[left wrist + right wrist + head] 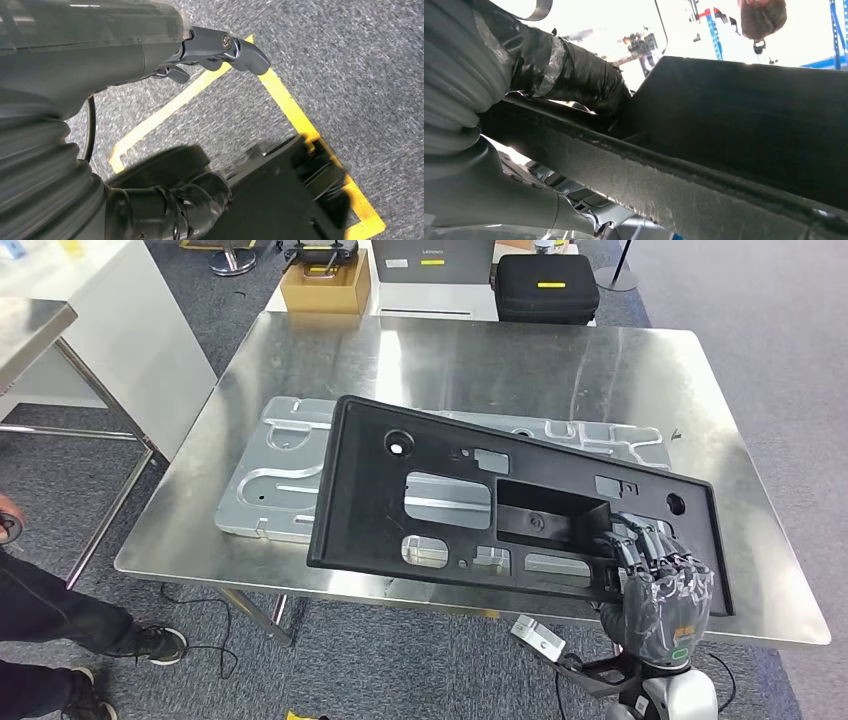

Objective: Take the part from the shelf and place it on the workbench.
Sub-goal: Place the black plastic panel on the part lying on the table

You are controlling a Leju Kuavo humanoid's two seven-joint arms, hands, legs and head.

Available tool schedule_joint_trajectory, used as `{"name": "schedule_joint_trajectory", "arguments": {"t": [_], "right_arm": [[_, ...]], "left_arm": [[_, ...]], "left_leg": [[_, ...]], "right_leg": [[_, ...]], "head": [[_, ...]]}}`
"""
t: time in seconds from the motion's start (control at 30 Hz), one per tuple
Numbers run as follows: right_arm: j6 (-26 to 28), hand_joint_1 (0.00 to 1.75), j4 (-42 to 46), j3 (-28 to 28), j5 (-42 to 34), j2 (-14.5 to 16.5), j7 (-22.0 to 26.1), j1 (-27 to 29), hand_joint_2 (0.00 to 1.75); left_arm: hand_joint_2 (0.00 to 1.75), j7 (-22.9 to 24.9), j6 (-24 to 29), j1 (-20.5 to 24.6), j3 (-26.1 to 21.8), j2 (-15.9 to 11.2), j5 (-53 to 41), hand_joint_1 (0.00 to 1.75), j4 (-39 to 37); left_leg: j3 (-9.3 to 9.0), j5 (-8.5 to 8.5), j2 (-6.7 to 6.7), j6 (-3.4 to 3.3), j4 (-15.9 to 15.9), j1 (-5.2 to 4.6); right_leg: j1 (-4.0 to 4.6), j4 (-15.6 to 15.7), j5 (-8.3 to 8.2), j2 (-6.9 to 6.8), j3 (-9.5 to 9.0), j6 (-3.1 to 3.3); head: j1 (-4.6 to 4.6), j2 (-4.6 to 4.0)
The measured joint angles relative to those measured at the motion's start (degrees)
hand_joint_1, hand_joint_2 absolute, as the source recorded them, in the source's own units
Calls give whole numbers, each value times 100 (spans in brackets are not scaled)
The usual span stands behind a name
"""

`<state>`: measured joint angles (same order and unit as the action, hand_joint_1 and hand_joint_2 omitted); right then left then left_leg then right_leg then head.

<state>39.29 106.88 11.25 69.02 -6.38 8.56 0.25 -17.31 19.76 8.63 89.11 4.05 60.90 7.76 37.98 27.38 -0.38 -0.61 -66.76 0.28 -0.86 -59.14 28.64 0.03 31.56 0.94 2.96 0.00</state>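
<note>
**Black panel carried over the steel tabletop by one corner**

The right hand [662,585] grasps the black plastic part [450,495] at its near right edge, fingers [640,545] hooked into the rim of the rectangular recess. That single off-centre hold probably explains the tilt: the long panel slopes across the tabletop [600,370], its far left end raised. Whether any edge already touches the surface I cannot tell. It sits over a grey stamped metal sheet [270,475] lying flat there, so the set-down looks close but not finished.

The part is matte, moulded, with raised rims, round holes and several cut-out windows; the right wrist view shows its edge [664,190] rough and grainy. The tabletop is brushed, reflective steel. The pressed sheet carries curved channels.

The left hand [220,50] hangs over grey carpet with yellow tape [300,120], fingers loosely curled and holding nothing.
</note>
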Motion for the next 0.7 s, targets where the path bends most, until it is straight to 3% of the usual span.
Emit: {"name": "schedule_joint_trajectory", "arguments": {"t": [0.07,0.17,0.23,0.3,0.37,0.4,0.43,0.47,0.53,0.6,0.7], "right_arm": [[-71,168,-47,43,30,-12,-58,-156,175],[-239,162,-150,116,88,-42,-168,-423,175],[-346,161,-249,172,114,-74,-248,-623,175],[-424,161,-361,217,138,-107,-328,-811,175],[-472,161,-475,252,169,-127,-392,-934,175],[-485,161,-528,273,182,-138,-413,-967,175],[-487,161,-569,291,190,-150,-423,-995,175],[-487,162,-604,310,195,-162,-428,-1024,175],[-489,164,-661,345,197,-179,-437,-1093,175],[-528,166,-713,384,221,-185,-473,-1167,175],[-713,167,-836,468,352,-199,-618,-1323,175]], "left_arm": [[175,7,-26,16,0,-2,-44,0,0],[175,18,-74,42,0,-3,-106,0,0],[175,27,-71,55,0,-3,-146,0,0],[175,38,-50,80,0,-2,-173,0,0],[175,47,-30,91,0,2,-177,0,0],[175,51,-23,90,0,3,-178,0,0],[175,53,-19,89,0,4,-178,0,0],[175,54,-14,90,0,7,-178,0,0],[87,55,-3,94,0,12,-180,0,0],[0,77,13,98,0,14,-213,0,0],[0,213,50,103,0,16,-351,0,0]], "left_leg": [[-271,-203,1,-47,593,-21],[-314,-179,-8,-105,738,-37],[-343,-202,-7,-166,800,-12],[-367,-212,-1,-219,840,5],[-369,-202,0,-241,840,4],[-374,-196,-5,-244,838,3],[-383,-187,-11,-242,833,3],[-398,-174,-20,-233,825,3],[-416,-140,-31,-198,801,-8],[-394,-126,-35,-146,781,-24],[-379,-111,-33,-61,772,-28]], "right_leg": [[20,-13,33,10,-17,-45],[32,-3,38,9,4,-133],[26,-130,134,5,55,-189],[8,-683,418,2,327,-238],[-5,-1409,672,1,725,-276],[-10,-1582,664,0,845,-287],[-15,-1537,539,0,861,-291],[-21,-1263,316,0,765,-287],[-19,-494,-89,0,456,-258],[8,-95,-195,8,295,-207],[7,-37,-186,20,279,-120]], "head": [[0,0],[-1,0],[7,0],[16,0],[18,0],[19,0],[19,0],[18,0],[19,0],[17,0],[13,0]]}}
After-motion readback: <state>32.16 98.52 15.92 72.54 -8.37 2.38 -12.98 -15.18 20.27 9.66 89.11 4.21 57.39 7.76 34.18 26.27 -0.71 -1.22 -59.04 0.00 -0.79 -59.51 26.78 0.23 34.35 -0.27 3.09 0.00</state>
